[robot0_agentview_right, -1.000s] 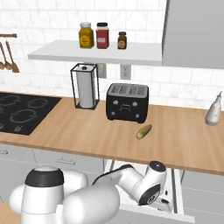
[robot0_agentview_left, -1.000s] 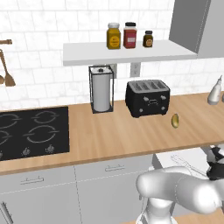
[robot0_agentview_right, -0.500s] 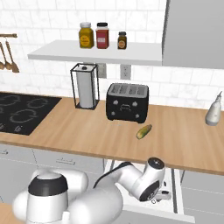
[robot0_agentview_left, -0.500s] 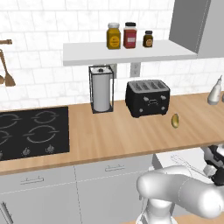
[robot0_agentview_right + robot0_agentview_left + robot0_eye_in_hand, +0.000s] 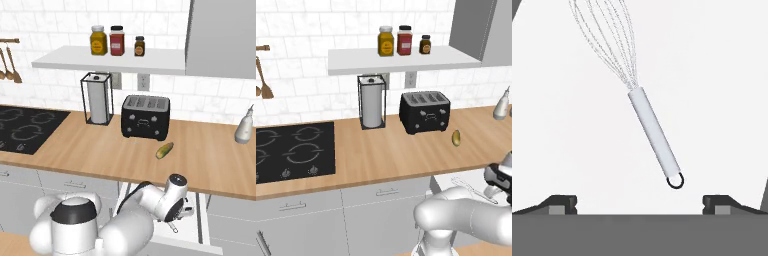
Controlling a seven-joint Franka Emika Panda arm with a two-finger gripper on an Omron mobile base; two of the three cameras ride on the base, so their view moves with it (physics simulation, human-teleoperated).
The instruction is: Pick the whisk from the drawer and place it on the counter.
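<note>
While the arm bends down from the base into the open drawer (image 5: pixel 202 227) below the counter (image 5: pixel 100 150), the gripper (image 5: pixel 639 202) hangs over the drawer's white floor with its two dark fingertips (image 5: pixel 562 204) spread wide and nothing between them. Seen from the hand, the whisk (image 5: pixel 653 131) lies flat on that white floor, apart from both tips: its slim grey handle runs on a slant, the small dark hanging ring at its end lies nearest the gripper and much closer to the right tip than to the left one, and the pale wire loops fan away toward the top of that view. From the right base camera the whisk (image 5: pixel 172 227) shows as a thin sliver just beyond the hand, though it is too faint there to say how close the fingers come. From the left base camera the drawer (image 5: pixel 448 179) juts out at the lower right with the whisk (image 5: pixel 476 189) lying across its white inside. On the wooden worktop stand a black toaster (image 5: pixel 146 118) and a paper towel holder (image 5: pixel 97 98), with a small yellow-green oval thing (image 5: pixel 164 150) lying in front of the toaster.
</note>
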